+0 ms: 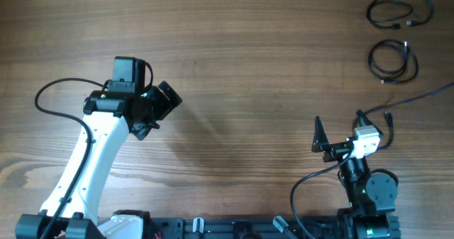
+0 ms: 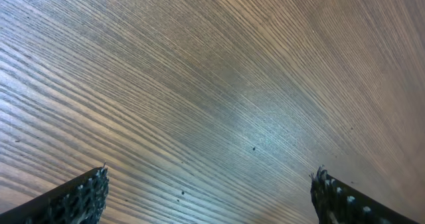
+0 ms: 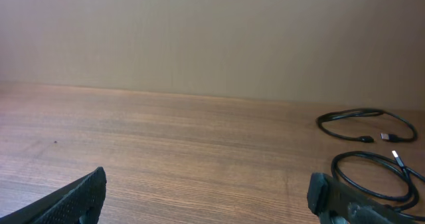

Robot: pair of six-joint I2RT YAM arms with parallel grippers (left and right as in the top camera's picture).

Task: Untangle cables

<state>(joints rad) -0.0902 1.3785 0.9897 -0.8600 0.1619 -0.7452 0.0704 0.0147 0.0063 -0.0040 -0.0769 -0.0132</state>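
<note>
Found two thin black cables at the far right corner of the brown wood-grain desk [image 1: 248, 54], each wound into its own loose loop. Saw the farther black cable loop [image 1: 399, 12] close to the far edge, plug ends at the ring's near edge. Saw the nearer black cable loop [image 1: 394, 60] just beside it on the near side, apart from it, with no crossing between the two from overhead. Picked out both loops again low at the right of the right wrist view, flat on the wood, the nearer one partly hidden behind a finger.

Located the black two-finger left tool [image 1: 162, 111] over the left half of the desk, well apart from both loops. Read its fingers as spread wide, with bare wood grain and nothing else between them in the left wrist view.

Located the black two-finger right tool [image 1: 339, 129] at the near right, on the near side of the loops and clear of them. Read its fingers as spread wide too, pinching nothing, tips pointed toward the far side.
</note>
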